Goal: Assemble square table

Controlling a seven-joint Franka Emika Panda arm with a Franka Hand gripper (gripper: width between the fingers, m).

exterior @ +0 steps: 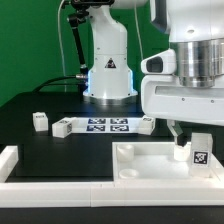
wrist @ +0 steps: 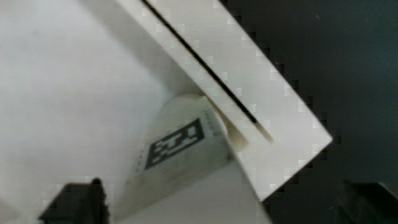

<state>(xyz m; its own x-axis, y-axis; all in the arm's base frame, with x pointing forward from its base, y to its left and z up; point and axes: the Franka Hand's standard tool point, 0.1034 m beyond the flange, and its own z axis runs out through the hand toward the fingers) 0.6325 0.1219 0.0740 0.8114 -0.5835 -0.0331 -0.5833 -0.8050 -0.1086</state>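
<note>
Far off the gripper's side, at the exterior view's left edge, a low white rail [exterior: 8, 158] borders the black table [exterior: 60, 150]. Beyond it and well apart from the gripper stand a loose leg [exterior: 40, 122] and, just beside that, a second loose leg [exterior: 62, 127]. This second one sits at the end of the marker board [exterior: 105, 125], which lies flat in front of the arm's base [exterior: 108, 65]. A third loose leg [exterior: 145, 123] sits at the board's other end, nearer the gripper but clear of it. The table top [exterior: 140, 165] [wrist: 71, 80] lies below the gripper, its raised rim [wrist: 231, 70] running past the fingers. The gripper [exterior: 183, 132] [wrist: 217, 203] hangs right over a tagged leg [exterior: 196, 152] [wrist: 178, 145] that stands on the table top, just beside the rim (whether it actually touches the rim is hard to tell). In the wrist view the two dark fingers [wrist: 71, 200] are spread wide, one on each side of the tagged leg, with a thin white gap between the left finger and the block and mostly dark background between the right finger and the block. They pinch nothing and touch nothing.
</note>
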